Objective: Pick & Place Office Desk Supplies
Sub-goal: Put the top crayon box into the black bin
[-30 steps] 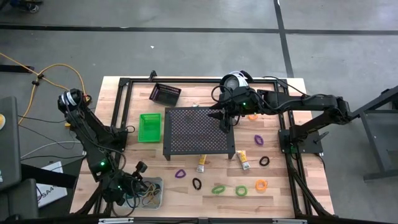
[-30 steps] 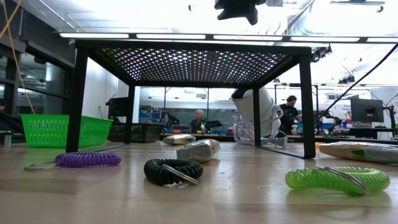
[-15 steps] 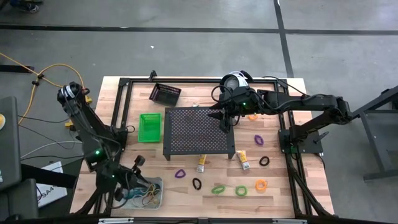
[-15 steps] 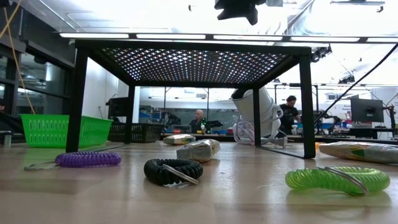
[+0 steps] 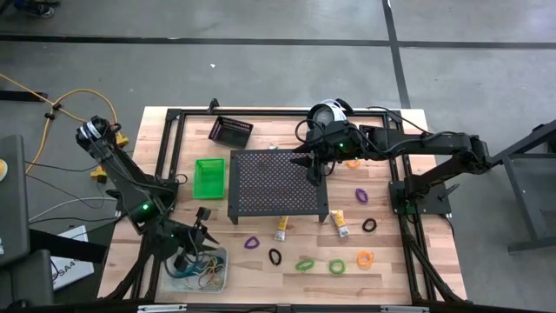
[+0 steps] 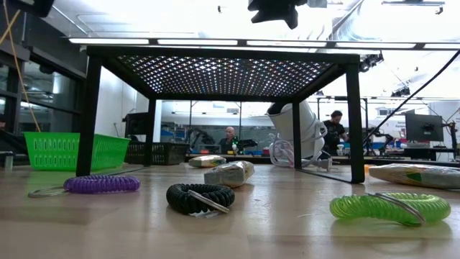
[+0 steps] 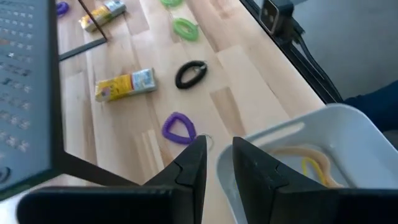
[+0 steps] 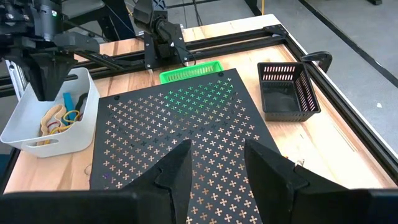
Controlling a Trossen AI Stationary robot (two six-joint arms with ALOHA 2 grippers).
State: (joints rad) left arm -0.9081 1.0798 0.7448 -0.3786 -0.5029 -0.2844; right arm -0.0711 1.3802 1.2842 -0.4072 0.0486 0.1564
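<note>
My left gripper [image 5: 207, 236] [image 7: 217, 171] hangs just above the far rim of the clear bin [image 5: 201, 268] [image 7: 311, 155]. It is open by a narrow gap with nothing between its fingers. The bin holds rubber bands. Ahead of it on the table lie a purple loop [image 7: 179, 128], a black loop [image 7: 190, 73] and a yellow tube [image 7: 124, 85]. My right gripper [image 5: 313, 169] [image 8: 214, 165] waits open above the black perforated stand [image 5: 278, 184]. A green bin [image 5: 208, 177] and a black bin [image 5: 230, 130] stand at the far left.
More loops lie along the near edge: green [image 5: 305, 263], green [image 5: 336, 267], orange [image 5: 365, 258]. A second yellow tube [image 5: 339, 224], a black loop [image 5: 369, 225] and a purple loop [image 5: 361, 196] lie right of the stand. A round white-and-silver device [image 5: 327, 113] sits at the far edge.
My left gripper has risen from over the clear bin and swung toward the table's right, toward the purple loop, with its fingers unchanged. The bin and the loops stay where they were.
</note>
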